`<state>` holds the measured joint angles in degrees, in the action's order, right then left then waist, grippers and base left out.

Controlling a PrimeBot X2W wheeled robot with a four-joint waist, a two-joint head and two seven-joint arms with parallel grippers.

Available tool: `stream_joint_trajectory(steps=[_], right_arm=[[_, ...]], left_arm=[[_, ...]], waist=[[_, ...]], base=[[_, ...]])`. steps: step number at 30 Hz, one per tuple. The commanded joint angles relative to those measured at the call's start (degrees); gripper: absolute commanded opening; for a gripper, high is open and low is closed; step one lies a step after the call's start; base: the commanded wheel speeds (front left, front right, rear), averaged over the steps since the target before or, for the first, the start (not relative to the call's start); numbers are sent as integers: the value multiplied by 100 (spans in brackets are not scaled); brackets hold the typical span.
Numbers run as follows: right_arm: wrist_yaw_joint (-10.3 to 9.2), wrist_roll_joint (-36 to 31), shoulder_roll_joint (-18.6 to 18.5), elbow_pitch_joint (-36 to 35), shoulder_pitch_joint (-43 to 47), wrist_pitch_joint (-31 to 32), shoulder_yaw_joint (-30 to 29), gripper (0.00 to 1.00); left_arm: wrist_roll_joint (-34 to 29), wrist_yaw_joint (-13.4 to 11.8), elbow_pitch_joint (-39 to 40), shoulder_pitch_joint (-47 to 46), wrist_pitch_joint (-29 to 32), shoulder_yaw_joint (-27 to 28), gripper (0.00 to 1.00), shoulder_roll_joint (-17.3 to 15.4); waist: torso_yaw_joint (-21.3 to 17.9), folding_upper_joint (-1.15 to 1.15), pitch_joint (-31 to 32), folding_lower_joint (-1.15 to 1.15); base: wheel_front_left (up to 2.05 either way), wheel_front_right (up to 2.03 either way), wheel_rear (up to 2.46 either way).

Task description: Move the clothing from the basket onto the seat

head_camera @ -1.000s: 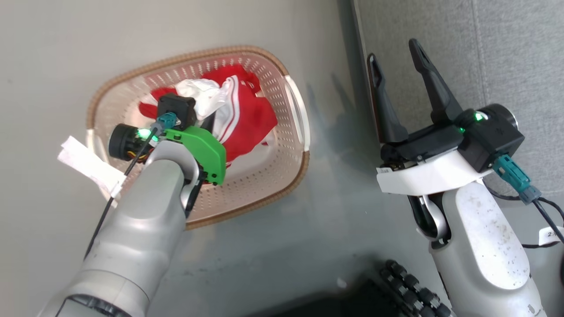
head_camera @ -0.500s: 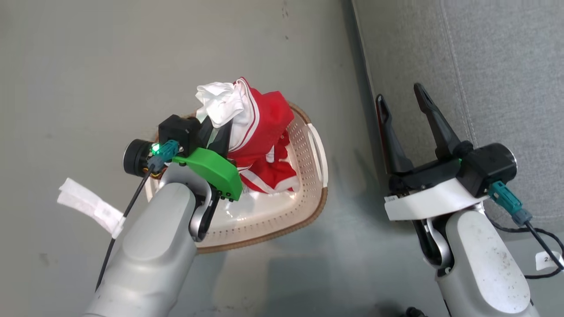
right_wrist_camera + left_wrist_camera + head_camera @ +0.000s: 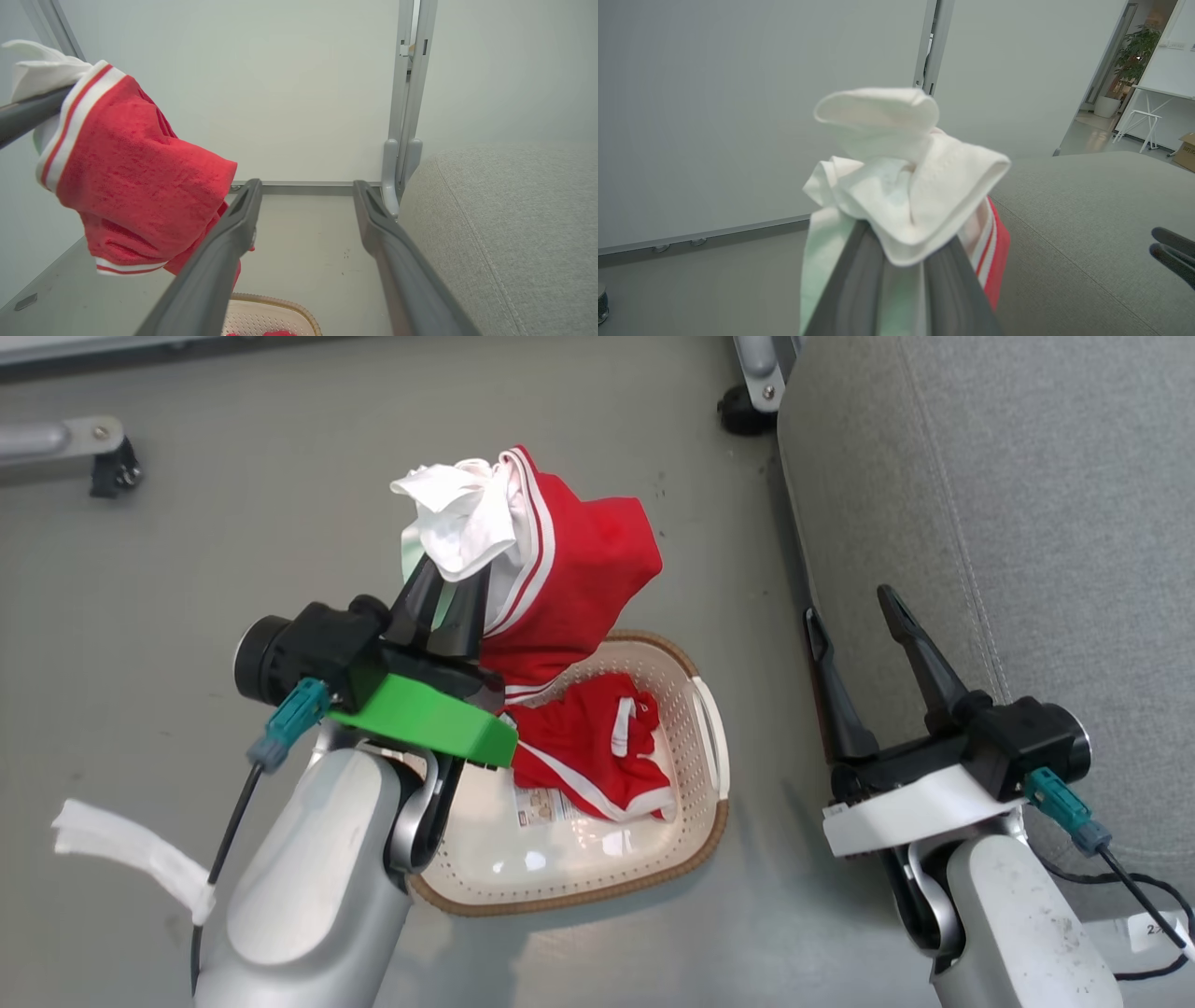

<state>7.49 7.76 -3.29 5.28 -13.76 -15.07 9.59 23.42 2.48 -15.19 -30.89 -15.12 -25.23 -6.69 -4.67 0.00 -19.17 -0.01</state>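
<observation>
My left gripper (image 3: 450,586) is shut on the white panel of a red garment (image 3: 583,574) with white stripes, which hangs in the air above the basket (image 3: 711,728). In the left wrist view the white fabric (image 3: 901,186) bunches over my closed fingertips (image 3: 896,247). A second red garment (image 3: 588,756) lies in the cream basket beside a sticker. My right gripper (image 3: 850,609) stands open and empty at the edge of the grey seat (image 3: 1027,523). From the right wrist, the hanging garment (image 3: 140,186) is left of my open right gripper (image 3: 307,186), the seat (image 3: 514,219) to the right.
The basket sits on a grey floor (image 3: 233,523) left of the seat. Metal frame legs with casters stand at the far left (image 3: 93,443) and behind the seat's corner (image 3: 747,401). A white paper tag (image 3: 131,854) hangs from my left arm's cable.
My left gripper has lifted the red and white garment up out of the basket; another garment stays inside. The head camera has tilted, shifting the whole view. The right gripper stays open.
</observation>
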Motion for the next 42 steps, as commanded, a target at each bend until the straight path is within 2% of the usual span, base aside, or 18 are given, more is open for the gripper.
stream_joint_trajectory(steps=[1,8,15,26,42], right_arm=[[0,-50,-27,21,121,-16,-8,100],[0,-45,-54,59,370,8,-2,100],[0,-22,-45,-17,682,154,48,100],[0,46,-27,-179,1128,376,102,100],[0,135,-49,-261,1295,497,236,100]], left_arm=[[-92,-18,173,152,-4,63,0,-46],[-250,-12,1064,667,-4,278,0,-41],[-297,-29,1429,1194,-4,271,0,-24],[-149,-66,1576,1766,-4,144,0,30],[-64,-119,1662,1928,78,4,0,13]], waist=[[148,0,300,1],[202,0,697,1],[223,0,1087,1],[282,0,1467,1],[299,0,1612,1]], base=[[0,0,0],[0,0,0],[0,0,0],[0,0,0],[0,0,0]])
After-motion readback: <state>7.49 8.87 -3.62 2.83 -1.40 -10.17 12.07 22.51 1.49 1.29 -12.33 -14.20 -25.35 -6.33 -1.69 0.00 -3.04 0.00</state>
